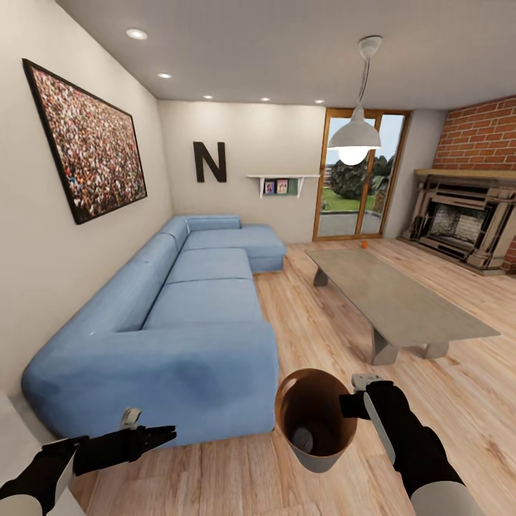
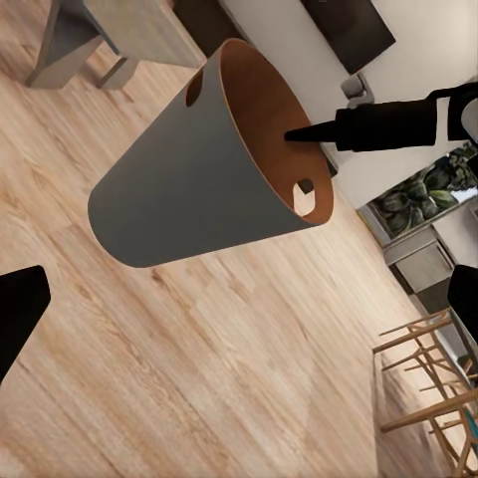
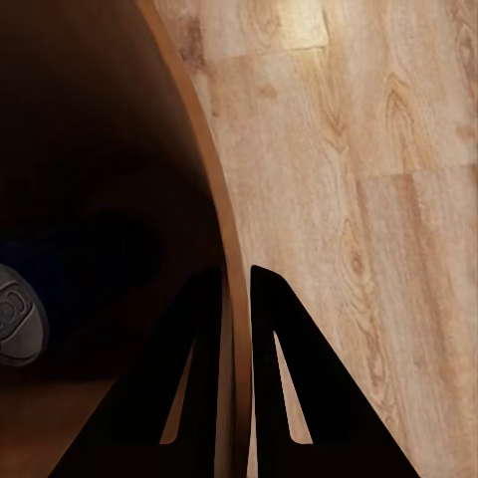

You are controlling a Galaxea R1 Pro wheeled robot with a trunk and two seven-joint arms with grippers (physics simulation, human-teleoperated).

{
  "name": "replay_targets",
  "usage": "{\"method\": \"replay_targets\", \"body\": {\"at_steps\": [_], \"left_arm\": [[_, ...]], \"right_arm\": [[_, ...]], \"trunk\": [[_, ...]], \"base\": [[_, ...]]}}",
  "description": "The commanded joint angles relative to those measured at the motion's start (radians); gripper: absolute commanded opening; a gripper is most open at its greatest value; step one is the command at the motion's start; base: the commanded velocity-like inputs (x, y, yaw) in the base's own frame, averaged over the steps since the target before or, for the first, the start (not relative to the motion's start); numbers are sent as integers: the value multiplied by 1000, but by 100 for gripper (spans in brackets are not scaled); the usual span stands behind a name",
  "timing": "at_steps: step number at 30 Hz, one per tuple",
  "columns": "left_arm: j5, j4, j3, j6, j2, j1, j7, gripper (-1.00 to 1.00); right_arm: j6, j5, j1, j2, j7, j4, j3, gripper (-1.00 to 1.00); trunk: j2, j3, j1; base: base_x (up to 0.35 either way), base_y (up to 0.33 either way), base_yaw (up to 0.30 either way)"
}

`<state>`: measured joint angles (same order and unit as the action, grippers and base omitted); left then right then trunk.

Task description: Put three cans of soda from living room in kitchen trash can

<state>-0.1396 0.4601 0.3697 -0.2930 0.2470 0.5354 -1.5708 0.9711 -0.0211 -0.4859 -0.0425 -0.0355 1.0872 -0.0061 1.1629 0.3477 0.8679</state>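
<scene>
— Well, how far along is it, going by the head view?
— Low in the frame, the right gripper (image 1: 356, 393) clamps the tash can (image 1: 315, 419) by its rim; one can of soda (image 1: 303, 438) lies inside, an orange can (image 1: 364, 244) waits on the far surface (image 1: 401, 301), and the left gripper (image 1: 161, 433) looks released.
— And the wrist views?
— The left wrist view shows the bin (image 2: 209, 169) tilted above the floor; the right wrist view shows fingers (image 3: 194, 378) straddling the rim, a can top (image 3: 20, 324) at the left edge.

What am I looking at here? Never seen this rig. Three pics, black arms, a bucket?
It is a simulated two-armed wheeled robot, driven remotely by a person. The big picture is from its head camera, looking down over both arms in a living room with a blue sofa and a grey coffee table. The other two come from cameras near each gripper.

The right gripper pinches the rim of a grey waste bin and holds it off the wood floor; its wrist camera shows one finger inside the rim, one outside. A soda can lies in the bin. A small orange thing, perhaps another can, sits at the table's far end. The left gripper holds nothing.
</scene>
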Motion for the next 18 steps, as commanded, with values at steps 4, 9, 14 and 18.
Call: {"method": "replay_targets", "body": {"at_steps": [4, 9, 14, 18], "left_arm": [[0, 0, 0, 0, 0, 0, 0, 100], [0, 0, 0, 0, 0, 0, 0, 100], [0, 0, 0, 0, 0, 0, 0, 100], [0, 0, 0, 0, 0, 0, 0, 100]], "right_arm": [[0, 15, 0, 0, -6, 0, 0, -100], [0, 16, 0, 1, -6, 0, 0, -100], [0, 16, 0, 1, -7, 0, 0, -100], [0, 17, 0, 1, -7, 0, 0, -100]], "trunk": [[0, 0, 0], [0, 0, 0], [0, 0, 0], [0, 0, 0]], "base": [[0, 0, 0], [0, -182, -87], [0, -331, -227], [0, -342, -257]]}}
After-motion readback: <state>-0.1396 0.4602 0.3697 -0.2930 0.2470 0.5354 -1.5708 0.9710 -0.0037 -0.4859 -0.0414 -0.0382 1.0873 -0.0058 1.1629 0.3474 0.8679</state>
